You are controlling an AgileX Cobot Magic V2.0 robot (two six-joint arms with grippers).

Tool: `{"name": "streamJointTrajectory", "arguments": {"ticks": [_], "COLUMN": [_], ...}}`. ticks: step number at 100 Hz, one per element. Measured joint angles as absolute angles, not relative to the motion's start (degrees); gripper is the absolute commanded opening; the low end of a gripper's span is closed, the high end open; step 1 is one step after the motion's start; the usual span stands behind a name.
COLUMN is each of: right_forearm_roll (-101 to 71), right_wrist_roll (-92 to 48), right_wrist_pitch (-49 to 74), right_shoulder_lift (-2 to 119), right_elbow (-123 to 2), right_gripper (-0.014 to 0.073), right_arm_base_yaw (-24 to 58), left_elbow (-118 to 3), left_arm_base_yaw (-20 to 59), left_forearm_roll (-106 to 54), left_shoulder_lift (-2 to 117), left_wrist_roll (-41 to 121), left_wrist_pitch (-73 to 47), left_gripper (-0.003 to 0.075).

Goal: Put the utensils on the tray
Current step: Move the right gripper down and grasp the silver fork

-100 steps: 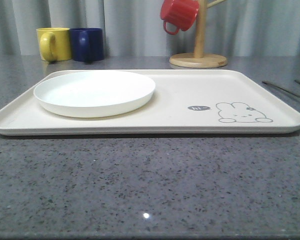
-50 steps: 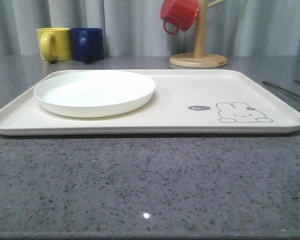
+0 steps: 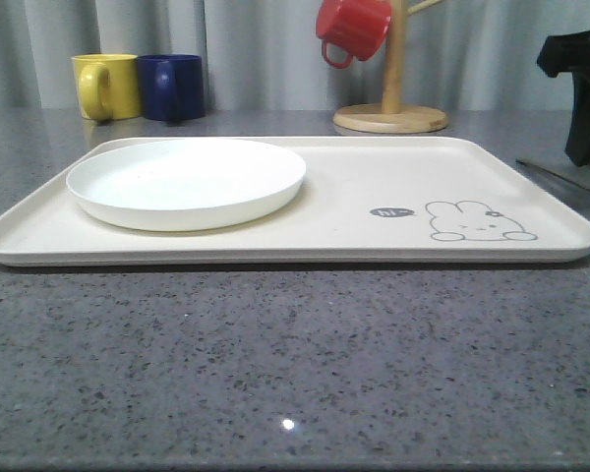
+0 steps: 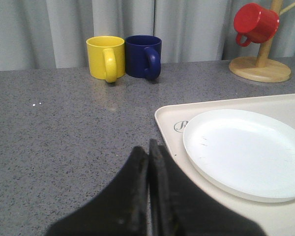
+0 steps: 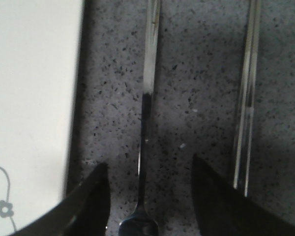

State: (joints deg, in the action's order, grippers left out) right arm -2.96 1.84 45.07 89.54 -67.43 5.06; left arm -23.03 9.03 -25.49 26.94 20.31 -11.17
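The cream tray [image 3: 374,162] with a rabbit drawing lies across the middle of the table. The utensils lie on the counter just past its right edge, showing as thin silver lines [image 3: 556,175]. My right gripper [image 3: 582,147] hangs over them. In the right wrist view my right gripper [image 5: 149,162] is open, its fingers either side of a spoon handle [image 5: 148,98], apart from it. The pair of chopsticks [image 5: 248,98] lies parallel, outside one finger, and the tray's edge [image 5: 34,98] is outside the other. My left gripper [image 4: 148,147] is shut and empty, well above the table by the tray's left corner [image 4: 167,118].
A white plate [image 3: 187,182] sits on the left half of the tray. A yellow mug [image 3: 106,86] and a blue mug [image 3: 172,87] stand at the back left. A wooden mug stand [image 3: 391,116] with a red mug [image 3: 352,28] is behind the tray.
My right gripper has come into the front view at the right edge, above the utensils. The tray, plate and mugs have not moved.
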Motion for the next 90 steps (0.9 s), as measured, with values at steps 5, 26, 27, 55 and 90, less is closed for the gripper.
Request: {"name": "streamJointTrajectory", "arguments": {"ticks": [5,26,27,55,90], "right_forearm_roll": [-2.96,-2.96,-2.96,-2.96,-3.06], "right_wrist_roll": [1.73,1.73,1.73,1.73,1.51], "right_wrist_pitch": [45.07,45.07,45.07,44.97,45.19], "right_shoulder_lift": [90.17,93.31,93.29,94.43,94.56], "right_elbow": [-67.43,-67.43,-67.43,-68.05,-68.17], "right_gripper": [0.0391,0.0391,0.0391,0.0338,-0.0056], "right_arm_base_yaw": [5.06,5.06,5.06,5.06,5.06], "left_elbow": [-23.03,-23.03,-23.03,-23.03,-23.03], "left_arm_base_yaw": [9.03,9.03,9.03,9.03,9.03], "left_forearm_roll": [-25.49,-25.49,-25.49,-25.49,-25.49], "left_shoulder_lift": [26.94,26.94,26.94,26.94,26.94], "left_wrist_roll": [20.31,20.31,20.31,20.31,20.31], "left_wrist_pitch": [-11.17,-11.17,-11.17,-11.17,-11.17], "left_gripper": [-0.0019,-0.0019,-0.0019,-0.0019,-0.0019]}}
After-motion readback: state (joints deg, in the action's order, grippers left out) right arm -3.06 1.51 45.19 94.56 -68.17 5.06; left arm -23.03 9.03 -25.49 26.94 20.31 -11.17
